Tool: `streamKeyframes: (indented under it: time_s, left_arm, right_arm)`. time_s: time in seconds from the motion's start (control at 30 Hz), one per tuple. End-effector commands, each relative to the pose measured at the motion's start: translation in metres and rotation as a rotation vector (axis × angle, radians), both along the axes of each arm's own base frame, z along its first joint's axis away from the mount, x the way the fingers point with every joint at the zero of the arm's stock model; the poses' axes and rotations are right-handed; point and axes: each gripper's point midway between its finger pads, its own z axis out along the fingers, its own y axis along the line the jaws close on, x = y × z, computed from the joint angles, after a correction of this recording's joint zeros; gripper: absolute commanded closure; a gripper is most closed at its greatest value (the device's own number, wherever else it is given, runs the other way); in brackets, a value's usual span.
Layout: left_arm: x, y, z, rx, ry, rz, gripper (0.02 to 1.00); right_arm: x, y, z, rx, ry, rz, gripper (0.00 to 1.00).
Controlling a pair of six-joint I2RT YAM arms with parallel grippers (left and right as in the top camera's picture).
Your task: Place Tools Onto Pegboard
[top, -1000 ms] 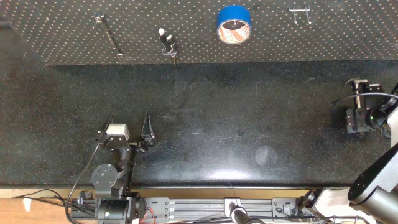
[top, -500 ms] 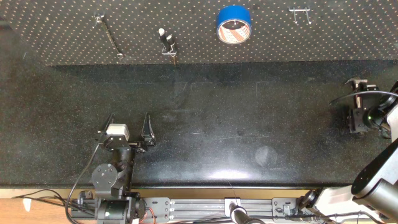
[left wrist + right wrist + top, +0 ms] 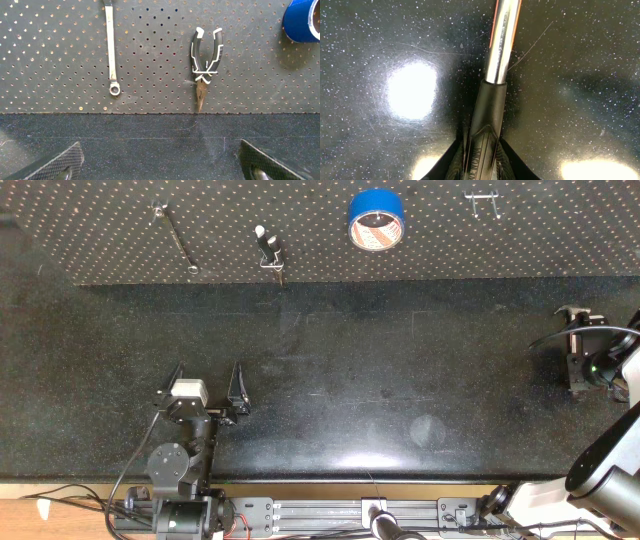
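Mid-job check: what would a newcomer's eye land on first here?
The blue tape hanging top centre on the pegboard, with pliers and a wrench hung to its left. Next, the right tool at the table's right edge, shut on a hammer by its black handle.

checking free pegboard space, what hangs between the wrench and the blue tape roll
Pliers, nose down, hang between the wrench and the blue tape roll, touching neither; the left wrist view shows this.

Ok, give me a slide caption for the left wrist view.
Wrench, needle-nose pliers and blue tape roll hang on the pegboard, seen past the open left tool.
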Motion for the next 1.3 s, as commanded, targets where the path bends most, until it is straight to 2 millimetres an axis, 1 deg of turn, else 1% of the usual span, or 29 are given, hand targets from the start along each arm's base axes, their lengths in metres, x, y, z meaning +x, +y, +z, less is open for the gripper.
streamKeyframes:
  time_s: [0.03,0.2,0.23,0.27,0.3,0.53,0.6,0.67,0.73,0.77,0.83,0.87,0.9,1.0,1.03,1.1,1.17,1.23,1.27,1.3]
  left_arm:
    - [-0.001,-0.001,0.000,0.001,-0.001,-0.010,0.023]
    - [-0.001,-0.001,0.000,0.001,-0.001,-0.010,0.023]
    - [-0.001,-0.001,0.000,0.001,-0.001,-0.010,0.023]
    - [-0.001,-0.001,0.000,0.001,-0.001,-0.010,0.023]
    - [-0.001,-0.001,0.000,0.001,-0.001,-0.010,0.023]
    - [-0.001,-0.001,0.000,0.001,-0.001,-0.010,0.023]
    - [-0.001,-0.001,0.000,0.001,-0.001,-0.010,0.023]
    - [-0.001,-0.001,0.000,0.001,-0.001,-0.010,0.023]
    - [-0.001,-0.001,0.000,0.001,-0.001,-0.010,0.023]
    - [-0.001,-0.001,0.000,0.001,-0.001,-0.010,0.023]
    - [-0.001,-0.001,0.000,0.001,-0.001,-0.010,0.023]
    - [-0.001,-0.001,0.000,0.001,-0.001,-0.010,0.023]
    - [-0.001,-0.001,0.000,0.001,-0.001,-0.010,0.023]
    - [-0.001,-0.001,0.000,0.001,-0.001,-0.010,0.023]
    - [-0.001,-0.001,0.000,0.001,-0.001,-0.010,0.025]
    - [-0.001,-0.001,0.000,0.001,-0.001,-0.010,0.023]
    - [-0.001,-0.001,0.000,0.001,-0.001,-0.010,0.023]
    - [-0.001,-0.001,0.000,0.001,-0.001,-0.010,0.023]
    - [-0.001,-0.001,0.000,0.001,-0.001,-0.010,0.023]
    - [-0.001,-0.001,0.000,0.001,-0.001,-0.010,0.023]
  right_arm:
    - [-0.002,0.002,-0.006,0.020,0.011,0.001,0.783]
    - [-0.002,0.002,-0.006,0.020,0.011,0.001,0.790]
    - [-0.002,0.002,-0.006,0.020,0.011,0.001,0.814]
    - [-0.002,0.002,-0.006,0.020,0.011,0.001,0.888]
    - [-0.002,0.002,-0.006,0.020,0.011,0.001,0.921]
    - [0.000,0.001,-0.005,0.019,0.004,-0.018,0.923]
    - [0.003,0.001,0.002,0.013,-0.022,-0.016,0.925]
    - [0.018,0.009,0.032,0.033,-0.151,0.003,0.925]
    - [0.030,0.019,0.065,0.056,-0.281,-0.007,0.928]
    - [0.034,0.023,0.088,0.056,-0.353,-0.025,0.925]
    - [0.040,0.036,0.115,0.084,-0.452,-0.005,0.925]
    - [0.044,0.048,0.130,0.086,-0.500,0.021,0.925]
    - [0.050,0.064,0.148,0.084,-0.550,0.040,0.928]
    - [0.074,0.109,0.183,0.106,-0.677,0.118,0.928]
    - [0.080,0.120,0.191,0.115,-0.710,0.137,0.928]
    - [0.094,0.145,0.216,0.139,-0.810,0.180,0.925]
    - [0.103,0.164,0.232,0.157,-0.876,0.224,0.928]
    - [0.110,0.186,0.242,0.172,-0.923,0.288,0.928]
    - [0.114,0.195,0.241,0.179,-0.923,0.310,0.925]
    - [0.116,0.199,0.236,0.187,-0.912,0.319,0.928]
